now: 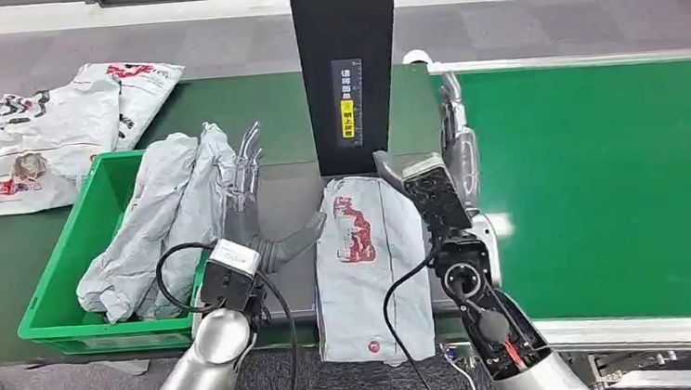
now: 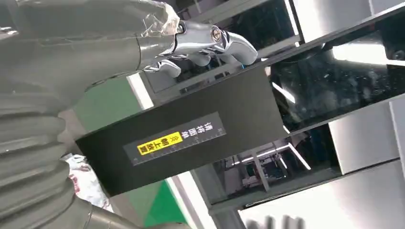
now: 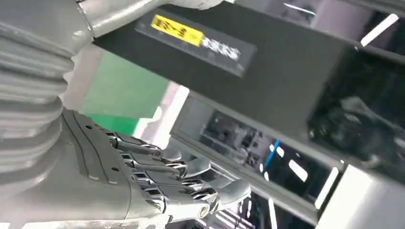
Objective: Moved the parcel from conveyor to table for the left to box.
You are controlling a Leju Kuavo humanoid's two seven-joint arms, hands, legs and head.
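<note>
Fingers of the right hand [image 1: 456, 135] spread loosely beyond the parcel [image 1: 371, 267], holding nothing; the left hand [image 1: 249, 179] hangs open beside the green bin [image 1: 68, 273]. That parcel lies flat on the table below the black scanner post [image 1: 347, 64], its near end overhanging the edge; a careless left grab could likely drag it off.

Left robot hand [image 1: 245, 170] and right robot hand [image 1: 457, 140] reach forward, fingers apart, holding nothing.

Black post [image 1: 347, 69] — loose mailers [image 1: 57, 134].
</note>
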